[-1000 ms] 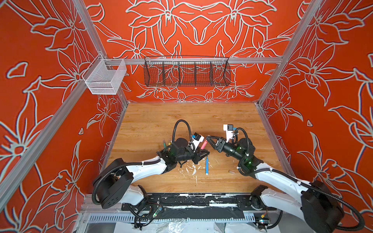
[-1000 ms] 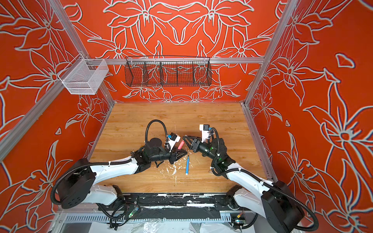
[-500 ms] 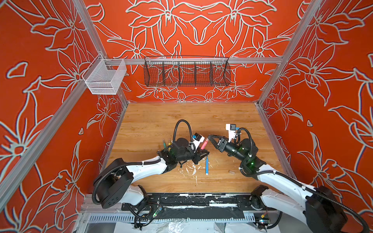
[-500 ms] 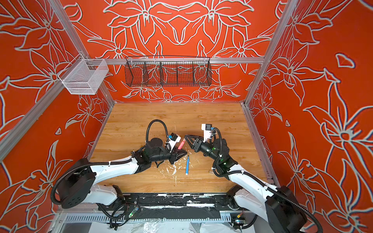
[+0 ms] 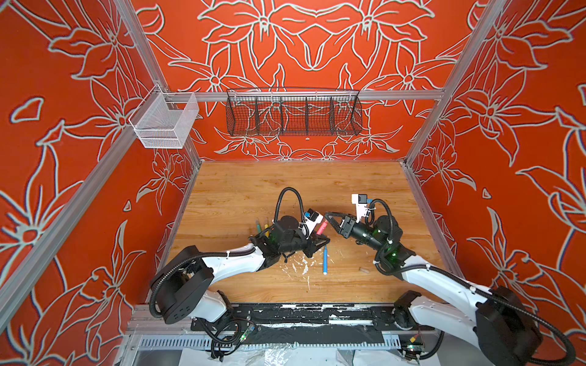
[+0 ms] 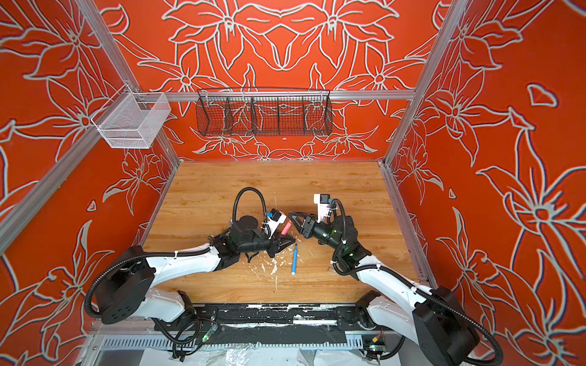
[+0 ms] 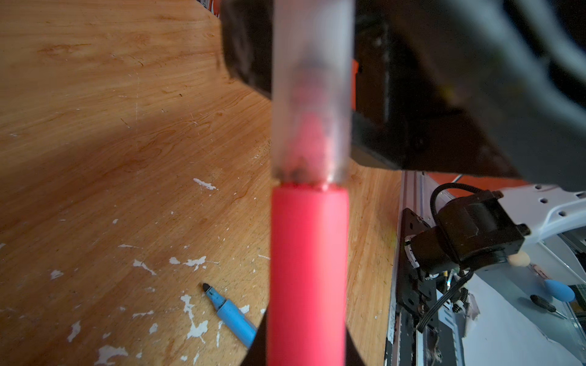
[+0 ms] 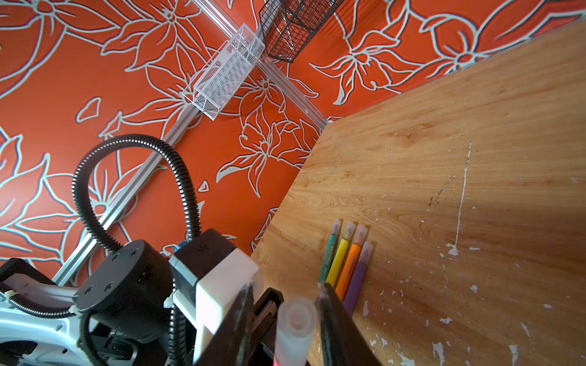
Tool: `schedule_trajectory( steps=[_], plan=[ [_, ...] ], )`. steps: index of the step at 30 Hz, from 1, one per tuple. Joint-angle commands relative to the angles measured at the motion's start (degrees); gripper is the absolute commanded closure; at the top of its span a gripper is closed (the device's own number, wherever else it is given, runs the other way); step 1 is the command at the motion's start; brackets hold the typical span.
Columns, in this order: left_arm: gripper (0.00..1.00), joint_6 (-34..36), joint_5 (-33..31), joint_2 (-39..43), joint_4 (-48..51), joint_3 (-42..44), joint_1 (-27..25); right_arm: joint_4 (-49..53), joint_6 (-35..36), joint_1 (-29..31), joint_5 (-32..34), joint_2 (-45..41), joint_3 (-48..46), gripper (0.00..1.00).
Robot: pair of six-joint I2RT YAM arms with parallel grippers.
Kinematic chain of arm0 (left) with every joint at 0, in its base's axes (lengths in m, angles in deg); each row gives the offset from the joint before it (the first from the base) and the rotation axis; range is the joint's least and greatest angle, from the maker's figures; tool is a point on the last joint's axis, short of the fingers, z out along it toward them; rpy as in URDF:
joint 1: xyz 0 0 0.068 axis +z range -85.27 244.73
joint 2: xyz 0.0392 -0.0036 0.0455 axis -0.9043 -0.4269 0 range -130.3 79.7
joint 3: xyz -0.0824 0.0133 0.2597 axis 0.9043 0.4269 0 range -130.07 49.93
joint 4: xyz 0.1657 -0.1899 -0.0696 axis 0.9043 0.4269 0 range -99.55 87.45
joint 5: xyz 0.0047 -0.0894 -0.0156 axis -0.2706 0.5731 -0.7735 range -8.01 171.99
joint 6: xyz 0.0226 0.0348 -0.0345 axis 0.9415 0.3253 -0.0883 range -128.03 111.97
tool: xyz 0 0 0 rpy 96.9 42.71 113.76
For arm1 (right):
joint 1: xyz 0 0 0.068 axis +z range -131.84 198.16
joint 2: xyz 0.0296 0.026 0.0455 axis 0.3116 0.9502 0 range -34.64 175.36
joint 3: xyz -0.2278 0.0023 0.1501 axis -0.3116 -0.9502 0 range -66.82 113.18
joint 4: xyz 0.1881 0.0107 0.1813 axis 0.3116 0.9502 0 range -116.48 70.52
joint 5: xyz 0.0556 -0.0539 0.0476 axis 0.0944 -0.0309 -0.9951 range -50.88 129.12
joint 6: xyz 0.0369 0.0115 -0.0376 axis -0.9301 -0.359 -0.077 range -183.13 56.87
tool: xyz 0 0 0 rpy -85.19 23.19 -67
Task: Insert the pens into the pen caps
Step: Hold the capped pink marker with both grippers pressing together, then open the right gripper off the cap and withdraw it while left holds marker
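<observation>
Pink-red pen (image 7: pixel 307 269) now wears its clear cap (image 7: pixel 312 95) — in the left wrist view the cap's rim sits flush against the barrel with the tip showing inside, so I call it seated. The pen is off the table (image 5: pixel 285 190), tilted, its lower end clamped in my left gripper (image 5: pixel 318 242), which is closed tight on it. My right gripper (image 5: pixel 327 216) sits just beyond the capped end. A second ago its tip was right on the pen's top; now it is in about the same place, and so is the right arm. The pen itself hasn't moved. The right wrist view shows the jaws partway apart on either side of the cap end, with a clear gap on one side, so nothing is gripped. Whether the other pad brushes the cap I can't tell. My read: the push isn't over, the right side is closing on the cap again, and this pen looks nearly done. The four capped pens (image 8: pixel 350 263), green, yellow, orange and purple, lie side by side on the table just past my left wrist. Left to do — the blue pen (image 5: pixel 325 261), bare tip, flat on the table just beside the left gripper. A small clear tube (image 5: pixel 364 270) near my right arm is probably its cap.
</observation>
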Motion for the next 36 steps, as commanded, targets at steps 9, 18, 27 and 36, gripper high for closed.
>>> schedule_trajectory(
  steps=[9, 18, 27, 36],
  plan=[
    [1.0, 0.9, 0.8, -1.4, -0.4, -1.8, -0.5, -1.5, 0.3, -0.5, -1.2, 1.5, 1.8, 0.94],
    [1.0, 0.4, -10.4, -0.3, -4.1, -4.4, 1.7, -3.3, 0.5, 3.5, 0.3, 1.7, 0.6, 1.0],
    [1.0, -5.0, -8.1, 1.9, -4.1, -10.4, 7.8, 3.7, 1.5, 12.9, 6.4, -5.1, -3.7, 1.0],
    [1.0, -3.8, -9.1, 5.5, -1.1, -13.0, 8.2, 0.8, 0.0, 21.2, 7.2, -2.4, -4.2, 1.0]
  ],
)
